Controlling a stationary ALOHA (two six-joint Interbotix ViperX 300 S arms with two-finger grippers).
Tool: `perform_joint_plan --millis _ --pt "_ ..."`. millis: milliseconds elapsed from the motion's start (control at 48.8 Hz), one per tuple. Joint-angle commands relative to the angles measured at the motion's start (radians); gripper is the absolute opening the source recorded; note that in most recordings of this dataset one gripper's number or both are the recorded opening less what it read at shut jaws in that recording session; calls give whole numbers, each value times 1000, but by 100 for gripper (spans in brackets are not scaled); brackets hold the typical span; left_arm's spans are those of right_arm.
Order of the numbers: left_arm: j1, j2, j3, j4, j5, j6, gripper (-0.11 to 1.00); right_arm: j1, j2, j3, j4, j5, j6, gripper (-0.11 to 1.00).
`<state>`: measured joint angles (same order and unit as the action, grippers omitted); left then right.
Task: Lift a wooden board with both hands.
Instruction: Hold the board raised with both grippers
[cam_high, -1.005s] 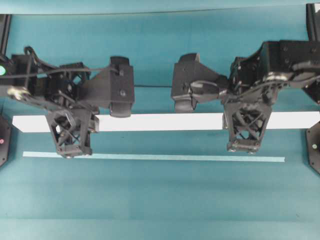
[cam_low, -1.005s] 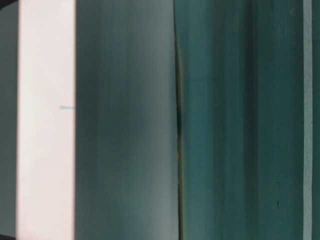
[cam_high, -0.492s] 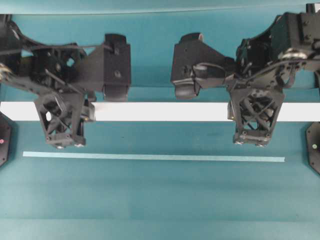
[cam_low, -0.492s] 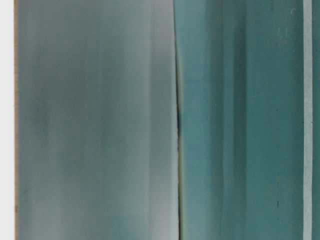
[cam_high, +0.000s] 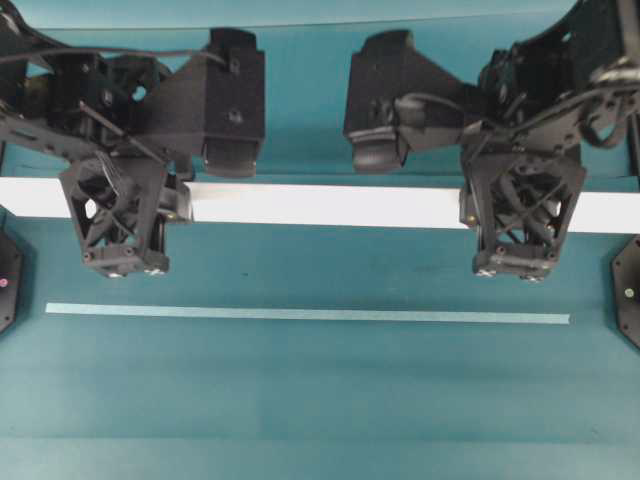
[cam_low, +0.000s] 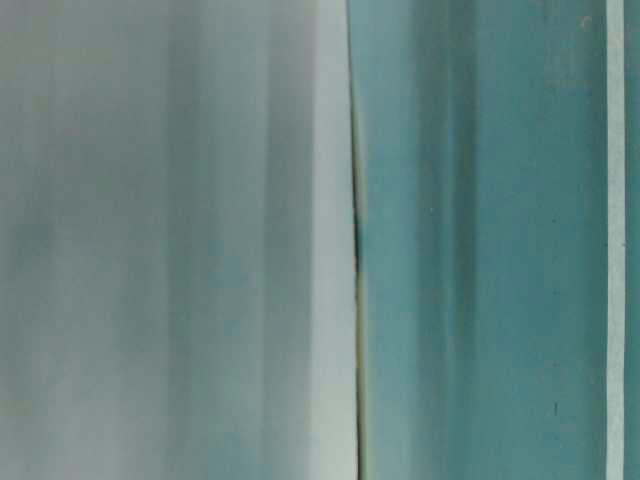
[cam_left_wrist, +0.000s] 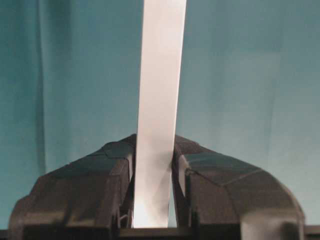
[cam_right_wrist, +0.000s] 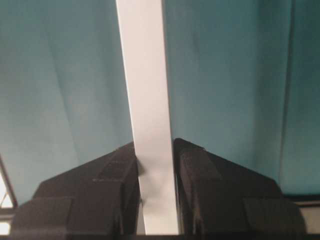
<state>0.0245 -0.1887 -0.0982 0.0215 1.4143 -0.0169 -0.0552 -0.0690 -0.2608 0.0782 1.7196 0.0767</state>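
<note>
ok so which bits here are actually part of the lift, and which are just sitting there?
In the job:
- wooden board, gripped near both ends
- left gripper, shut on the board
- right gripper, shut on the board

Lying about:
- pale tape strip, flat on the teal table, nearer the bottom of the overhead view than the board, untouched

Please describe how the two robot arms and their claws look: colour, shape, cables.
Both arms are matte black. The left claw and the right claw have lattice-patterned, trapezoid-shaped fingers with small silver screws at the tips. Blocky black wrist housings sit behind them. Thin black cables loop over the arm links.
</note>
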Motion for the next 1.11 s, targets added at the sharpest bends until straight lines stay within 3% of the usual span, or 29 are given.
perform_joint_plan --millis 0,1087 --pt "-3 2 -67 5 -6 3 17 -8 17 -43 3 -23 25 22" --pt "11 -3 -71 5 43 3 17 -11 18 -35 -2 -20 28 22"
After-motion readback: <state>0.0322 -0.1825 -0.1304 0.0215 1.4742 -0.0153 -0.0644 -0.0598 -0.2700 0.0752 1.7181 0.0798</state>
